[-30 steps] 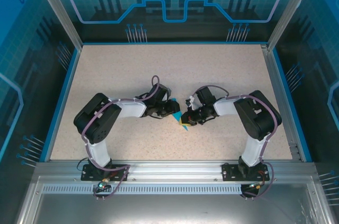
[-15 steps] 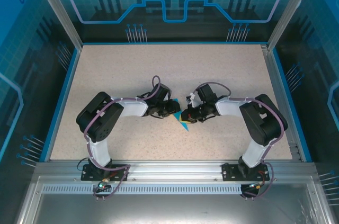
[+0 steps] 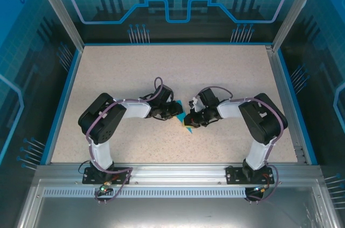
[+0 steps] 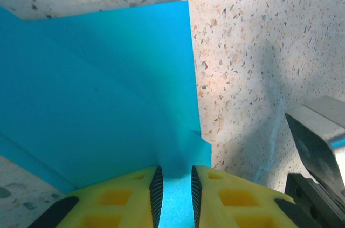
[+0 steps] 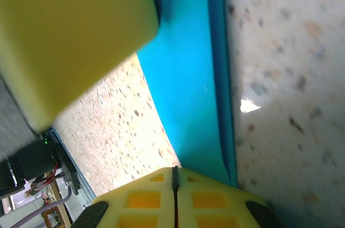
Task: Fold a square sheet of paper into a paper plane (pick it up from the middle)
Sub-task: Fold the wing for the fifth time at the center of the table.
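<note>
The cyan sheet of paper (image 3: 186,124) lies folded in layers on the speckled table between my two grippers. Both arms hide most of its outline from above. In the left wrist view the paper (image 4: 108,88) has a straight right edge and a diagonal crease. My left gripper (image 4: 174,177) stands over its near edge, jaws a narrow gap apart with cyan showing in the gap. My right gripper (image 5: 175,171) is shut, tips at the edge of the paper (image 5: 188,88), where a folded strip runs along one side. The left gripper's yellow finger (image 5: 70,34) looms close by.
The grippers (image 3: 178,114) (image 3: 190,120) nearly touch at the table's centre. The right gripper's metal body (image 4: 318,142) sits just right of the paper. Open tabletop (image 3: 135,77) lies all round, bounded by a blue rim (image 3: 62,104) and a front aluminium rail (image 3: 172,177).
The left jaws have narrowed a little. The right arm's elbow swung outward and came back. Both grippers have stayed at the paper.
</note>
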Robot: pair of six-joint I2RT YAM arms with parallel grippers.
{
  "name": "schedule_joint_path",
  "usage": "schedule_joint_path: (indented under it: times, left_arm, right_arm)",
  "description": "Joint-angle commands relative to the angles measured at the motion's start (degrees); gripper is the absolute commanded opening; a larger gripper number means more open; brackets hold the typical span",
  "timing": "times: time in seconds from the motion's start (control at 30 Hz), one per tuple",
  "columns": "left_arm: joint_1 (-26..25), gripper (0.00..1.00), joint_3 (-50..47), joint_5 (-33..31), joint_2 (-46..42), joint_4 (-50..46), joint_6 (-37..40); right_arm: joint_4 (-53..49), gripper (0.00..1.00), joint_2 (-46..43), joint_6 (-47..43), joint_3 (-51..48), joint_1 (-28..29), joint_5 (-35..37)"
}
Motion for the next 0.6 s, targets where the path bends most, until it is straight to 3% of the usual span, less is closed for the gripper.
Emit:
schedule_joint_path:
  times: [0.0,0.57]
  left_arm:
    - [1.54,0.26,-0.85,-3.34,3.91,-4.58,-0.57]
    - [2.36,0.26,-0.4,-1.81,4.95,-4.98,0.36]
  right_arm:
    - [-7.14,0.09,-1.65,-2.08,-3.82,-0.53,0.36]
    - [-8.7,0.11,-11.51,-2.31,-11.56,-4.13,-2.13]
